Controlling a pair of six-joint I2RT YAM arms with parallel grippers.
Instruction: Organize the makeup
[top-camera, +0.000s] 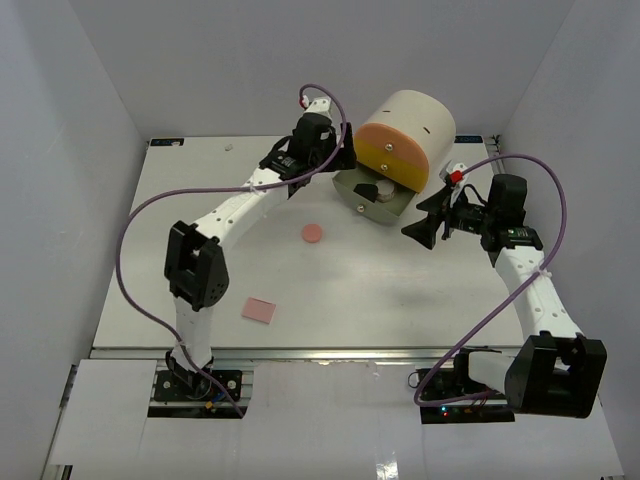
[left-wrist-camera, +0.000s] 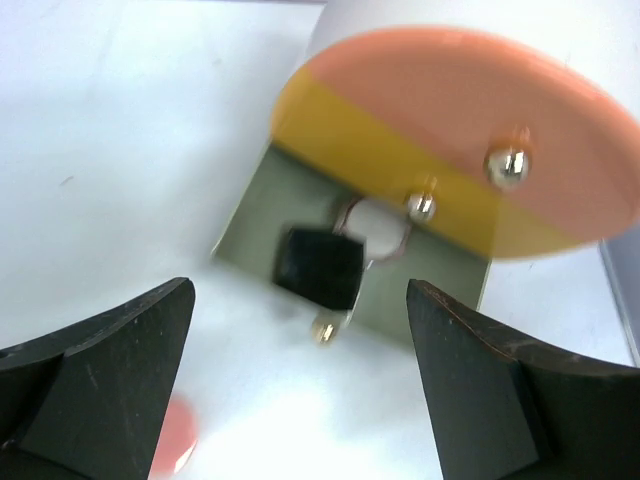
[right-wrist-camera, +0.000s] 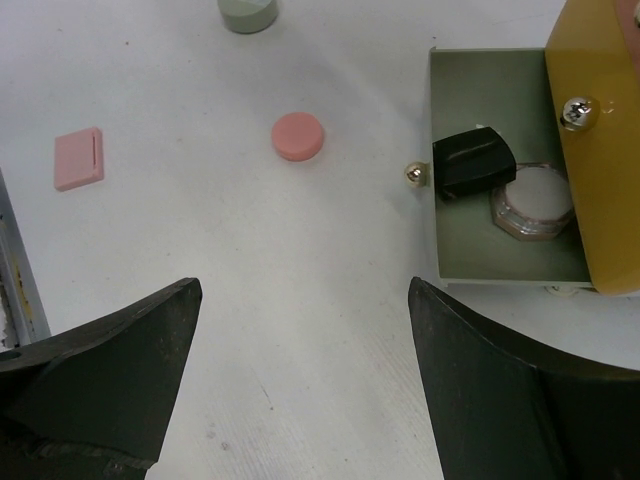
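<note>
Left gripper (left-wrist-camera: 300, 288) and right gripper (right-wrist-camera: 300, 285) stood spread, empty, near the open grey drawer (right-wrist-camera: 470, 240) where a small black jar (right-wrist-camera: 473, 160) and rose-beige round compact (right-wrist-camera: 535, 200) sat stowed; pink round compact (right-wrist-camera: 298, 136) and flat pink square (right-wrist-camera: 79, 158) lay unsorted on white table (top-camera: 150, 250)

top view high over the table (top-camera: 400, 290), facing down, both wrist views close, sharing the grey drawer (right-wrist-camera: 470, 235)
</note>
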